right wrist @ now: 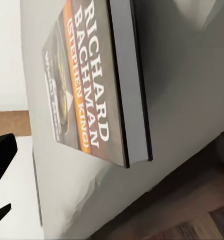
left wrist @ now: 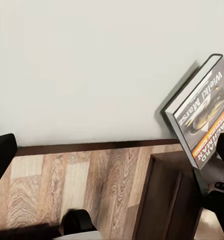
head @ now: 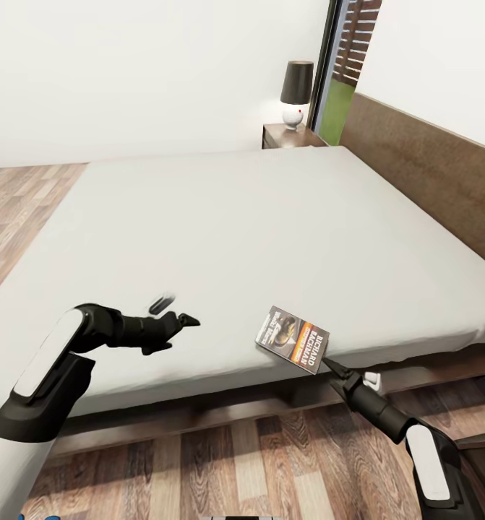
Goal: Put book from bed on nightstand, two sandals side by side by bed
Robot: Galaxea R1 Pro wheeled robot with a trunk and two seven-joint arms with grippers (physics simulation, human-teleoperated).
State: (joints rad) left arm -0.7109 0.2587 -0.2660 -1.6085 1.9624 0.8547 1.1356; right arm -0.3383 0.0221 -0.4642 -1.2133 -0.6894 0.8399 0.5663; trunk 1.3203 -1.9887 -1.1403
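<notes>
Tilted on the grey mattress of the bed point(head: 220, 231), the book point(head: 293, 338) sits close to the near edge (cover up, orange and white lettering visible). The right gripper point(head: 327, 363) points up from below the mattress edge, its tip just beside the book's near corner; whether its jaws are spread or closed cannot be told. The left gripper point(head: 176, 312) hovers over the mattress with fingers spread, holding nothing. A nightstand point(head: 291, 136) at the far corner carries a lamp point(head: 296, 94).
</notes>
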